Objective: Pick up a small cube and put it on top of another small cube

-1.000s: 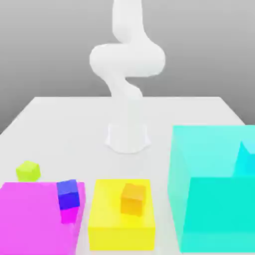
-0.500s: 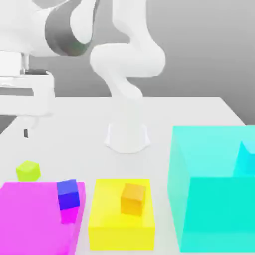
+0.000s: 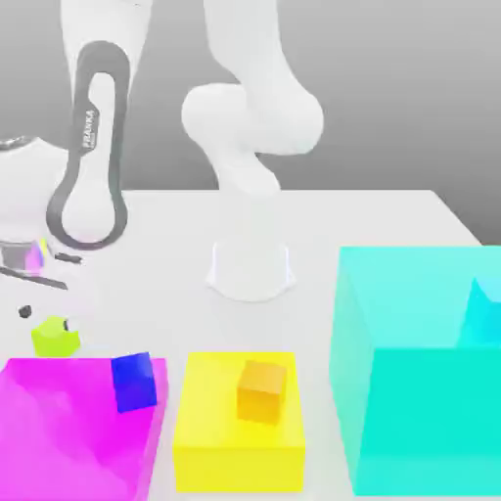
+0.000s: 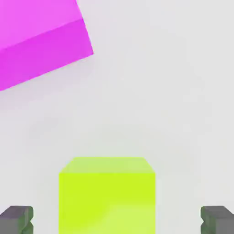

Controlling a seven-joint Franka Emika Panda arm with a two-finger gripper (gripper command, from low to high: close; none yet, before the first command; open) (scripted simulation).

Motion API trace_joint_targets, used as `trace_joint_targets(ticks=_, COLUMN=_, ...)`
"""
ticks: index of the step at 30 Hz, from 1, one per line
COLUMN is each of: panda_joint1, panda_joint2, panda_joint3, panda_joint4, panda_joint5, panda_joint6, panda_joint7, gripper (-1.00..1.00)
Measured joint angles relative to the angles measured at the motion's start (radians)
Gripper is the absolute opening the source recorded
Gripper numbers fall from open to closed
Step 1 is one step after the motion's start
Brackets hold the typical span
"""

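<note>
The small cube (image 3: 54, 337) is lime-green and rests on the white table just behind the magenta block, at the exterior view's left. In the hand view the small cube (image 4: 107, 194) lies between the two dark fingertips (image 4: 16, 220), with clear gaps on both sides. My gripper (image 3: 41, 309) hangs open just above and around it, touching nothing. A dark blue cube (image 3: 133, 381) sits on the magenta block (image 3: 59, 431). An orange cube (image 3: 261, 390) sits on the yellow block (image 3: 210, 431).
A tall cyan block (image 3: 421, 382) stands at the exterior view's right. The arm's white base (image 3: 251, 270) is at mid-table. In the hand view, the magenta block's corner (image 4: 41, 41) lies close to the lime cube.
The arm has swung into view at the exterior view's left and lowered its hand down over the lime-green cube. The fingers have stayed open. No cube has moved.
</note>
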State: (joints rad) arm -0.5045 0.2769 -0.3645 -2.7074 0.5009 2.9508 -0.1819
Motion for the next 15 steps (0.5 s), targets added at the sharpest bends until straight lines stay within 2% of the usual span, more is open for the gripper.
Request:
trace_joint_targets(ticks=2, panda_joint1=-0.07, panda_joint2=0.044, panda_joint3=0.084, panda_joint4=0.012, panda_joint5=0.06, panda_joint6=0.032, panda_joint7=-0.046, gripper=0.0)
trace_joint_targets(ticks=3, panda_joint1=-0.087, panda_joint2=0.056, panda_joint3=0.105, panda_joint4=0.016, panda_joint5=0.079, panda_joint6=0.041, panda_joint7=-0.061, gripper=-1.0)
trace_joint_targets(ticks=10, panda_joint1=-0.089, panda_joint2=0.054, panda_joint3=0.105, panda_joint4=0.015, panda_joint5=0.072, panda_joint6=0.038, panda_joint7=-0.055, gripper=-1.0)
trace_joint_targets(ticks=15, panda_joint1=0.031, panda_joint2=-0.046, panda_joint3=-0.052, panda_joint4=-0.015, panda_joint5=-0.093, panda_joint6=-0.027, panda_joint7=0.07, gripper=-1.0)
